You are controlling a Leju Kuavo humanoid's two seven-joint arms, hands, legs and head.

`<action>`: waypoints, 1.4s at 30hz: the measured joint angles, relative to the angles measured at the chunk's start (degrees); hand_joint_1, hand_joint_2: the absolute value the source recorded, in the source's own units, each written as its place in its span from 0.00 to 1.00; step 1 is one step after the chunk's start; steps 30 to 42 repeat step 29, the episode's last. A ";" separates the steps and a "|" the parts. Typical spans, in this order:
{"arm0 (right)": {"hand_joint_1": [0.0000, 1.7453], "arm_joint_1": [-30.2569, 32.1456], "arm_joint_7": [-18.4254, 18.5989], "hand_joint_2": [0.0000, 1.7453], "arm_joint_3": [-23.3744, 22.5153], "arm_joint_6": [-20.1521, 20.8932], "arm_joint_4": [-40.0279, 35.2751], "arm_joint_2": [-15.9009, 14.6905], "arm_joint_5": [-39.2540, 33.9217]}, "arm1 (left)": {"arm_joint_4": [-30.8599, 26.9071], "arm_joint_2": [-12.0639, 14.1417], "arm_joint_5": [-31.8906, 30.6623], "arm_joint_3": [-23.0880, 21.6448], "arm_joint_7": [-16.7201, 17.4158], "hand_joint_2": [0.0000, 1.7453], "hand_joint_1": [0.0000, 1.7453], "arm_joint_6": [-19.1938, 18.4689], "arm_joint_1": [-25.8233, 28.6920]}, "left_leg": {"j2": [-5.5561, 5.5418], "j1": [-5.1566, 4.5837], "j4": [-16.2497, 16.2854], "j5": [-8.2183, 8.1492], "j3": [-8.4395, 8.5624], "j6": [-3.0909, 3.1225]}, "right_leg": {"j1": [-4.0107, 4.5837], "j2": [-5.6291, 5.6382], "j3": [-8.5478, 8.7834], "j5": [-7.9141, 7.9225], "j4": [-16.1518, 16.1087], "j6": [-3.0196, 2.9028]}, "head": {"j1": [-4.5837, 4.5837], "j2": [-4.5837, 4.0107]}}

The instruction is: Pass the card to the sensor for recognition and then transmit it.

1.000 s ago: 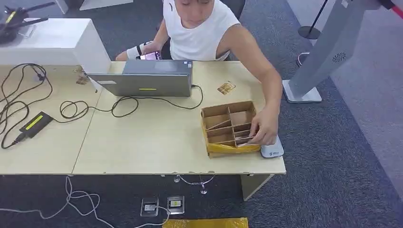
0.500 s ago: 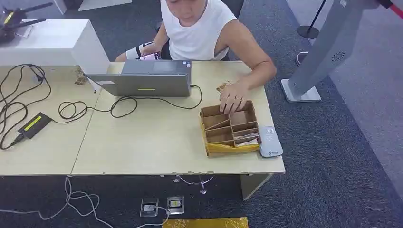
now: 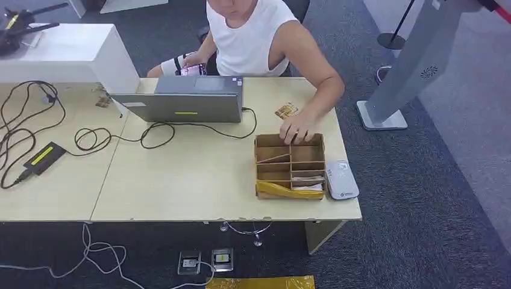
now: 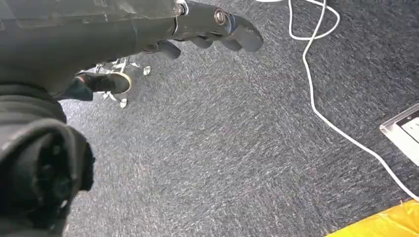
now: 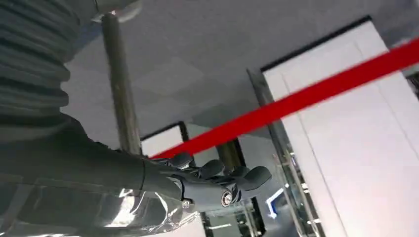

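A long pale wooden table [image 3: 181,180] spans the scene, with grey carpet [image 3: 422,211] around it. At its far side sits a person [image 3: 253,36] in a white sleeveless top, one hand [image 3: 296,129] resting on the far rim of a divided cardboard box [image 3: 289,165] at the table's right end. A grey laptop [image 3: 184,99] stands left of that hand, its black cable [image 3: 150,132] looping across the top. A card [image 3: 308,186] lies in the box's near right compartment. The white sensor [image 3: 341,179] sits just right of the box, touching it. A small brown card [image 3: 287,111] lies far of the box. The left hand [image 4: 207,27] hangs over carpet, holding nothing, fingers slightly curled and apart. The right hand [image 5: 217,180] is likewise empty, fingers loosely spread.
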 joint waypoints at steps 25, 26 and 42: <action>0.00 11.02 25.22 1.00 1.88 26.19 16.76 14.12 4.70 | 0.00 -0.28 -3.58 0.46 0.20 0.00 0.00 -2.36 -0.94 | 0.03 0.01 -0.01 -0.03 0.07 -0.07 | 0.00 0.05 0.01 -0.07 0.01 -0.06 | 0.04 0.00; 0.00 11.15 25.53 1.00 1.97 26.84 16.92 14.31 4.98 | 0.00 -0.31 -3.63 0.46 0.28 0.00 0.00 -2.38 -1.06 | 0.04 0.01 -0.01 -0.03 0.07 -0.07 | 0.00 0.07 0.01 -0.07 0.01 -0.06 | 0.04 -0.02; 0.00 11.34 26.31 1.00 2.23 28.66 17.35 15.01 5.68 | 0.00 -0.28 -3.87 0.46 0.52 0.00 0.00 -2.58 -1.26 | 0.04 0.00 -0.01 -0.02 0.11 -0.06 | 0.00 0.14 0.02 -0.07 0.01 -0.06 | 0.02 0.00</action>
